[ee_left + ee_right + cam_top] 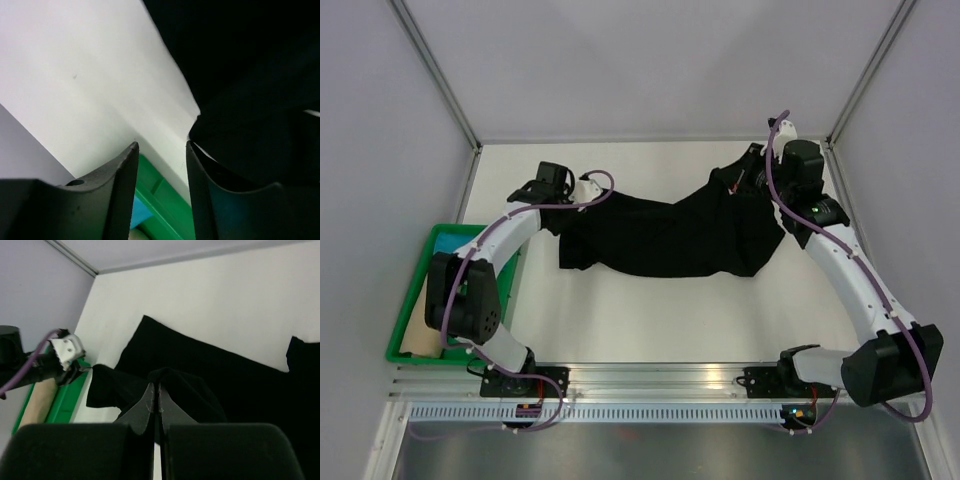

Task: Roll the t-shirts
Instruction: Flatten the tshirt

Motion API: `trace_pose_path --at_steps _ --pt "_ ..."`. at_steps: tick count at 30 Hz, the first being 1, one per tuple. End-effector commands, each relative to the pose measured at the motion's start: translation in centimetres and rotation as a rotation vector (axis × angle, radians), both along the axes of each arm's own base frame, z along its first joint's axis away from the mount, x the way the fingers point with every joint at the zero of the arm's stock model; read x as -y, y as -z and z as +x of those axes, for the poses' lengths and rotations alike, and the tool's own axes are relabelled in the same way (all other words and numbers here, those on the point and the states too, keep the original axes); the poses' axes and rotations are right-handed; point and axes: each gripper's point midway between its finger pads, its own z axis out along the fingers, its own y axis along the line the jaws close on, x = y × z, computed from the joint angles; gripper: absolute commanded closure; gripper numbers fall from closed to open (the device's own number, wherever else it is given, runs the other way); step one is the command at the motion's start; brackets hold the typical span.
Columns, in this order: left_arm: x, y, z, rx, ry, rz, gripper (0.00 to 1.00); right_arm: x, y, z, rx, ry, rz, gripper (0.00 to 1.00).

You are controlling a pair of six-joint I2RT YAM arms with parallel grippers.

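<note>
Now: black t-shirt (670, 235) sprawled across far half of worktop (650, 320), bunched toward far right corner. Your right gripper (156, 385) pinched on fold. Left gripper (161, 145) fingers apart, cloth just beside. Likely thin, limp, light: grab hem corners, expect sag.

Black cloth t-shirt (670, 235) covers the white tabletop (650, 320) mid-band, left-centre to far right corner. Bare strip along far edge; wide bare band along near edge. Green plastic crate (415, 359) blocks left edge. Grey panel walls (650, 60) close three sides.
</note>
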Motion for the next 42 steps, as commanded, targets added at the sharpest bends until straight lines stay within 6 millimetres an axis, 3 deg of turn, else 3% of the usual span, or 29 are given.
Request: trace_pose_path --at_steps 1,4,7,11,15,17,21,25,26,28,30,32,35,38,40,42 --pt "-0.6 -2.9 1.4 0.106 -0.095 -0.091 0.5 0.0 0.0 0.8 0.027 0.016 0.006 1.0" --pt "1.7 -2.0 -1.8 0.04 -0.008 -0.207 0.33 0.4 0.6 0.8 0.023 0.033 -0.015 1.0" --pt "3.1 -0.3 -5.1 -0.082 0.02 -0.275 0.31 0.6 1.1 0.7 0.018 0.038 -0.032 1.0" --pt "2.7 1.8 -6.7 -0.168 -0.084 -0.312 0.31 0.6 1.4 0.7 0.013 0.038 -0.035 1.0" --pt "3.1 2.8 -5.9 -0.225 -0.21 -0.373 0.31 0.6 1.7 0.7 0.006 0.038 -0.035 1.0" --pt "2.8 2.5 -5.0 -0.211 -0.246 -0.365 0.31 0.6 2.1 0.6 -0.002 0.038 -0.036 1.0" --pt "2.0 3.9 -4.7 -0.24 -0.298 -0.329 0.32 0.7 2.3 0.4 -0.006 0.039 -0.035 1.0" --pt "3.0 5.2 -5.9 -0.322 -0.287 -0.372 0.47 0.7 2.4 0.5 -0.004 0.042 -0.039 1.0" --pt "3.1 5.2 -5.9 -0.326 -0.285 -0.377 0.55 0.7 2.5 0.5 -0.005 0.042 -0.041 1.0" --pt "3.2 5.0 -5.6 -0.325 -0.284 -0.389 0.59 0.7 2.8 0.4 -0.009 0.042 -0.042 1.0" --pt "3.2 4.5 -5.3 -0.318 -0.282 -0.397 0.56 0.8 3.0 0.4 -0.016 0.046 -0.045 1.0" --pt "3.7 3.4 -4.9 -0.303 -0.255 -0.42 0.44 0.9 3.1 0.3 -0.016 0.046 -0.051 1.0" --pt "4.5 1.5 -4.6 -0.291 -0.227 -0.466 0.35 1.0 3.2 0.2 -0.02 0.048 -0.054 1.0" --pt "4.6 0.4 -3.7 -0.262 -0.242 -0.479 0.33 1.0 3.0 0.3 -0.016 0.049 -0.052 1.0" --pt "4.0 0.8 -2.9 -0.249 -0.272 -0.446 0.34 1.0 3.0 0.2 -0.017 0.049 -0.051 1.0" --pt "3.4 2.2 -2.7 -0.269 -0.303 -0.405 0.43 0.9 2.9 0.2 -0.016 0.048 -0.045 1.0"
